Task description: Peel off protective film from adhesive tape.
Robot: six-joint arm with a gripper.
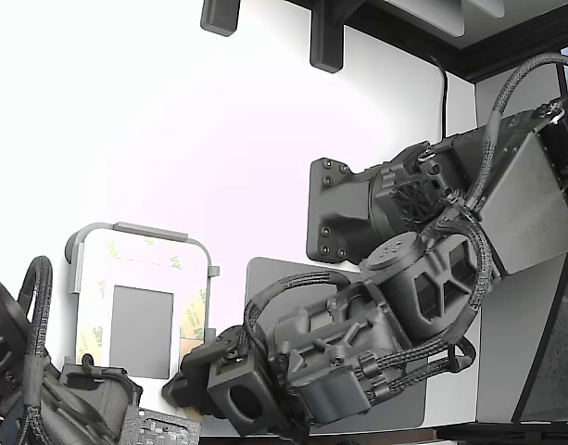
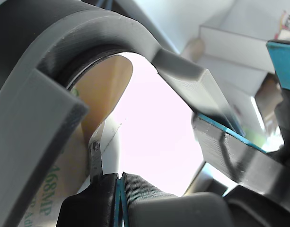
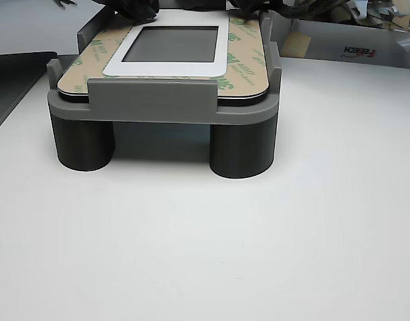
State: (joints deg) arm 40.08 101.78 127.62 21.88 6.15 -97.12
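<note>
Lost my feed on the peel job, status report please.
Gripper shut on lifted corner of protective film. Rest of film lies flat around the white frame in the grey fixture. Nothing blocking.

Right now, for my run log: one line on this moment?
end effector: shut on protective film | film corner lifted | part sits in grey fixture
</note>
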